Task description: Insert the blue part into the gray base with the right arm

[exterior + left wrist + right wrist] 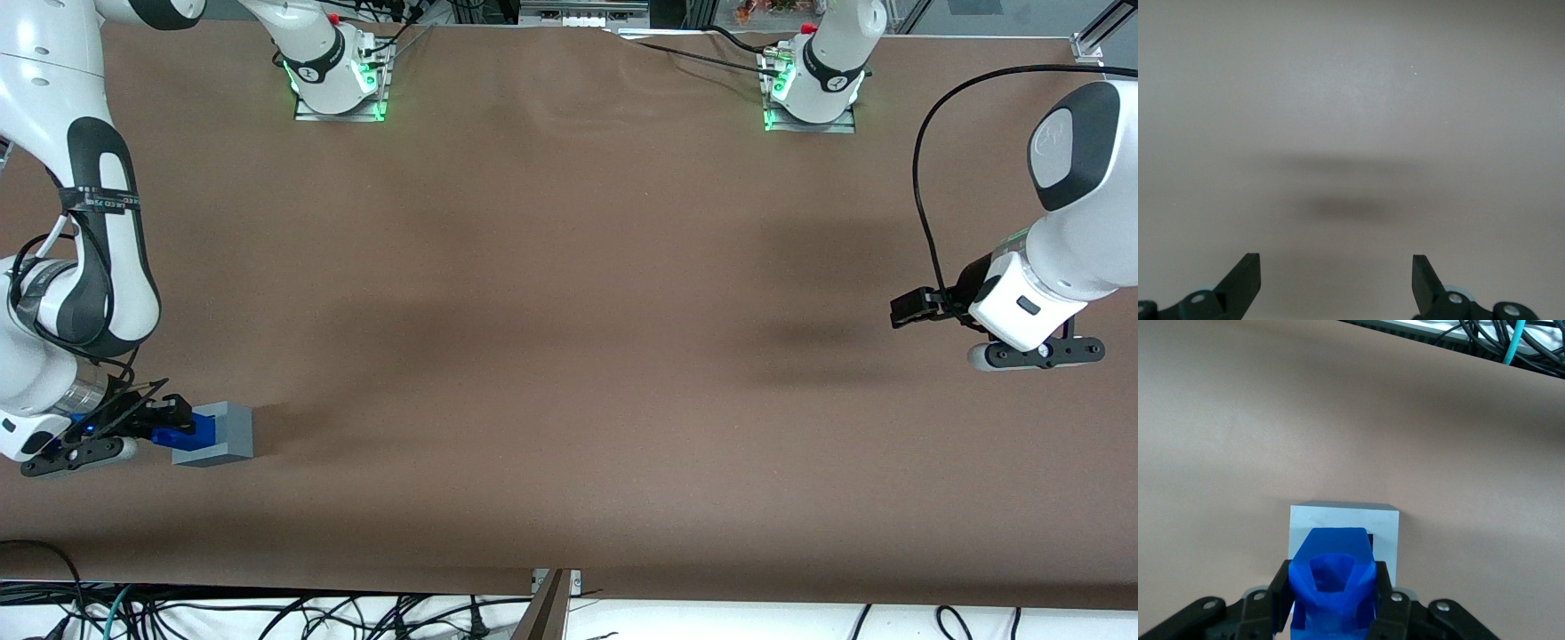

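Note:
The gray base point(222, 436) stands on the brown table at the working arm's end, near the front edge. My right gripper point(173, 425) is shut on the blue part point(191, 430) and holds it over the base's top face. In the right wrist view the blue part point(1333, 583) sits clamped between the two black fingers point(1280, 600) and covers most of the base's recess; the base point(1341, 520) shows as a light-gray square rim around it, with a sliver of dark recess beside the part.
Brown table cover point(569, 311) spreads toward the parked arm's end. The two arm mounts point(338, 80) with green lights stand at the table's edge farthest from the camera. Cables point(267, 613) hang below the table's front edge, close to the base.

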Controlling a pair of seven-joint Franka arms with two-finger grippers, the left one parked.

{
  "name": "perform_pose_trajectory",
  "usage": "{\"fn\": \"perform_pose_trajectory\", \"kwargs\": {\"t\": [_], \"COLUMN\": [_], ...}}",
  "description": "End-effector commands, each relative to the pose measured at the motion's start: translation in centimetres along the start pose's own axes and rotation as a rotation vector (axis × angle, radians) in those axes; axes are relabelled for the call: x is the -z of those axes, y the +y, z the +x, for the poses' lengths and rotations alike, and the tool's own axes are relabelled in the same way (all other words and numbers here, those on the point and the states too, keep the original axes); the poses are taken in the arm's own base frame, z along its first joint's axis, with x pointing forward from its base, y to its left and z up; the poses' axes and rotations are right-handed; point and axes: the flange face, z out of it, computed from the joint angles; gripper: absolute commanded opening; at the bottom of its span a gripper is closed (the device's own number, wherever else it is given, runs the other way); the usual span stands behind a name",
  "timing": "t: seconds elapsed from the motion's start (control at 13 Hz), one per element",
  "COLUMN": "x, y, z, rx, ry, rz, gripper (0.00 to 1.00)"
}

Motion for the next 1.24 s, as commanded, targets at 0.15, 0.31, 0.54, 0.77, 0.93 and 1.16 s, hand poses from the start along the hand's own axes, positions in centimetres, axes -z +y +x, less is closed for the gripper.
{"fn": "perform_pose_trajectory", "kwargs": {"t": [0.15,0.31,0.54,0.77,0.93,1.16], "x": [2.5,2.9,2.8,2.1,1.4,0.4], "y": [0.4,1.0,0.8,0.8,0.8,0.7], "z": [1.9,1.8,2.0,1.8,1.7,1.6], "rx": [0.017,0.013,0.01,-0.017,-0.029,-0.041], "ry": [0.0,0.003,0.01,0.0,-0.009,-0.022], "rz": [0.011,0.002,0.001,0.003,0.006,0.01], "gripper": [0.34,0.34,0.34,0.34,0.34,0.34]}}
